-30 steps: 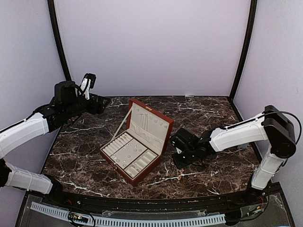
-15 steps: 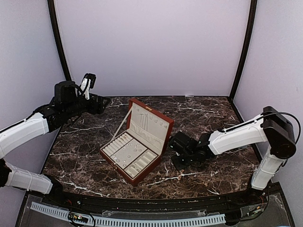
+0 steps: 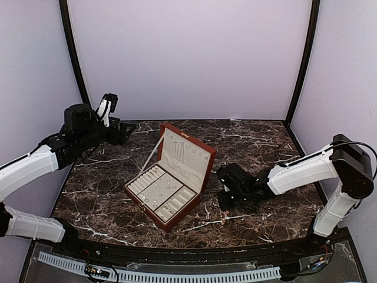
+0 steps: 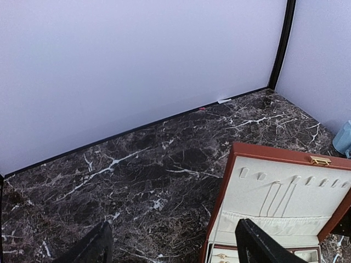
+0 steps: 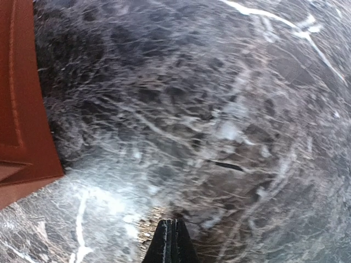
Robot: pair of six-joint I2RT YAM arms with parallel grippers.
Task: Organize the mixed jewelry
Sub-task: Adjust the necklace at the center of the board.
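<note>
Top: jewelry (image 3: 160,192) in open box (image 3: 171,177); right claw (image 3: 226,203) low over counter (image 3: 265,218), right of box | Left wrist: left claw (image 4: 174,246) spread wide, empty, left of box | Right wrist: right claw closed tight, view blurry, seemingly empty

A dark marble-patterned table (image 3: 265,141) carries an open reddish-brown jewelry box (image 3: 187,154) near its middle; behind the box, a small white scrap (image 3: 235,119) lies at the table's far edge.

Mixed jewelry (image 3: 162,190): tiny pale specks scattered in middle tray compartment of open box (image 3: 207,174). Thin chains (image 4: 266,198) hang flat against cream lid lining. Pieces too small to identify.
</note>
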